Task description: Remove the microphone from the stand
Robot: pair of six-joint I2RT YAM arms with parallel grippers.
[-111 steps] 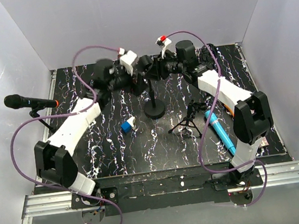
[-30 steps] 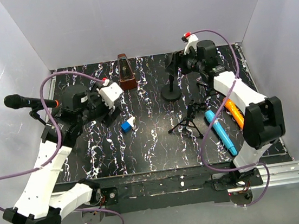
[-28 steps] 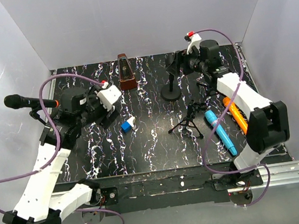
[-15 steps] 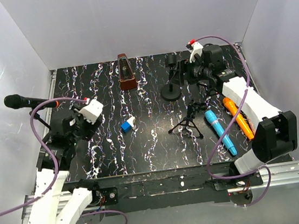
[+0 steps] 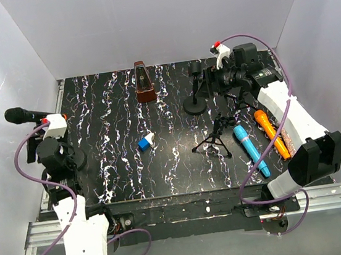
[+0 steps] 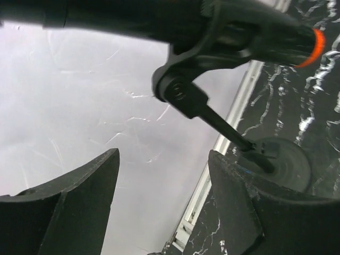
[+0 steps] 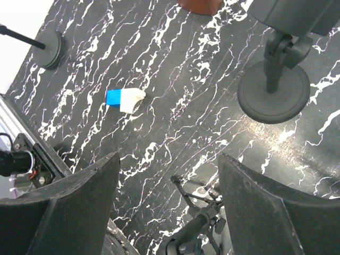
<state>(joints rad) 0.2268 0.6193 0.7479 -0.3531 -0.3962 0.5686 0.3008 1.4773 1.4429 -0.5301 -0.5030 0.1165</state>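
The microphone (image 5: pixel 32 116) sat at nine o'clock on the table (image 5: pixel 181 163), clipped in its stand (image 6: pixel 223 125) by the left wall and not yet lifted out. Seen from above, its long axis ran nearly level, from the head at nine o'clock to the orange ring (image 6: pixel 317 47) at three o'clock. The left gripper (image 6: pixel 162 170) was by far the nearer one, and we saw its fingers (image 6: pixel 69 212) spread below the barrel with nothing between them. In the left wrist view the microphone lay at twelve o'clock from the jaws, apart from them, and crossed the picture from nine to three o'clock (the same way as the line from finger to finger). We judged that the coming move turned on this: the jaws would close along the barrel and not across it, so they would likely take hold of the upright stand below the microphone, with no roll needed. The right gripper (image 7: pixel 167 170) was well apart at one o'clock on the table, also spread and empty, over the other stand (image 7: pixel 273 90).
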